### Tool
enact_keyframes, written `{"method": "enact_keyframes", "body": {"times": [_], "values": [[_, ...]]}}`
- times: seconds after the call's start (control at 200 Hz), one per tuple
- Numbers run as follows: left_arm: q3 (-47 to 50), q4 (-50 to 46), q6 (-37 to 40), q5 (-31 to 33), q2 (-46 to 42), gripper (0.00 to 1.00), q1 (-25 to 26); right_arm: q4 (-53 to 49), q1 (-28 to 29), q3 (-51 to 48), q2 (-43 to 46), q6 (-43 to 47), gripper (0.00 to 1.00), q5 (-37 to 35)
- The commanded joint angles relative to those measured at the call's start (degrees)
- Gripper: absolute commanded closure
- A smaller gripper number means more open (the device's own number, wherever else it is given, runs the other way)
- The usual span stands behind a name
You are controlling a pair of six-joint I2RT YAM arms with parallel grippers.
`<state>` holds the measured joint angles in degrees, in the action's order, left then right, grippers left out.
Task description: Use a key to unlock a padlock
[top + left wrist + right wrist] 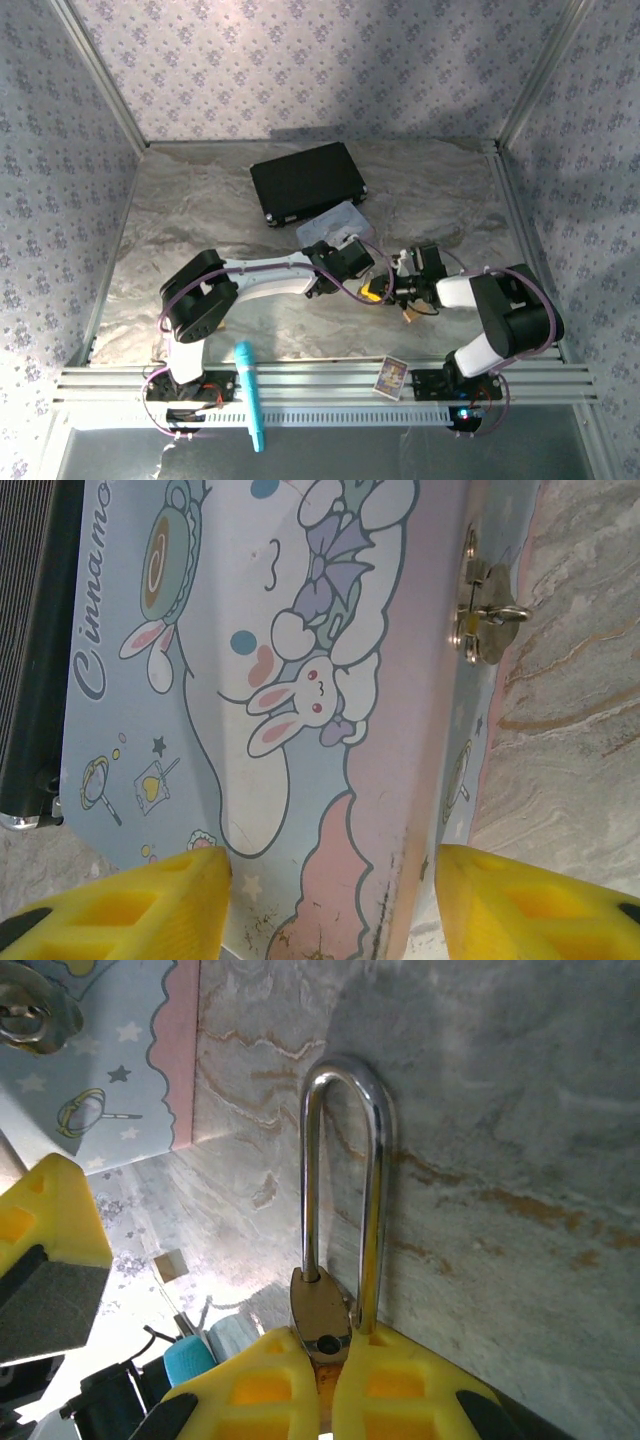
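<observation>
My right gripper (335,1380) is shut on the brass body of the padlock (322,1312). Its silvery shackle (345,1080) stands up over the marbled table. One shackle leg sits in the body, while the other runs down beside it, next to an empty hole. In the top view this right gripper (380,291) is at mid-table. My left gripper (330,910) is open, and its yellow fingers (130,905) straddle the near end of the pastel cartoon tin (300,680) without holding anything. From above, the left gripper (358,252) hangs at the tin's (330,224) near edge. I cannot make out the key.
A black case (305,182) lies behind the tin. The tin's metal latch (485,610) is on its side edge. A small tan block (410,316) lies near the right gripper. On the front rail lie a teal pen (249,392) and a small card (391,376). Patterned walls enclose the table.
</observation>
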<state>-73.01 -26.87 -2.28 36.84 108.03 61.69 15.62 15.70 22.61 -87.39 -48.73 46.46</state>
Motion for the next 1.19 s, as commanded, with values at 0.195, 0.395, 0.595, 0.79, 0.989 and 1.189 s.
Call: {"method": "enact_keyframes", "body": {"times": [0.195,0.395,0.595,0.79,0.989,1.189], "values": [[3.4,-2.6,-10.7,-4.3,-2.0,0.38,-2.1,4.7,4.5,5.3,-1.1,-4.7,1.00,0.2],[7.0,0.1,-17.1,-1.8,-7.5,0.32,-2.6,10.3,10.6,7.9,-6.4,-7.6,1.00,-2.1],[9.3,1.5,-18.9,-3.3,-11.0,0.29,-3.7,19.3,11.4,5.0,-8.8,-11.1,1.00,-3.2],[9.3,1.6,-19.5,-3.3,-10.1,0.29,-3.7,27.9,7.4,-4.2,-8.6,-11.2,1.00,-2.6],[8.4,1.5,-19.6,-3.3,-8.6,0.29,-3.7,24.6,4.6,-9.4,-3.7,-6.6,1.00,-3.0],[7.6,1.3,-19.3,-3.3,-8.0,0.29,-3.7,15.8,2.2,-9.7,-2.4,1.2,1.00,-1.1]]}}
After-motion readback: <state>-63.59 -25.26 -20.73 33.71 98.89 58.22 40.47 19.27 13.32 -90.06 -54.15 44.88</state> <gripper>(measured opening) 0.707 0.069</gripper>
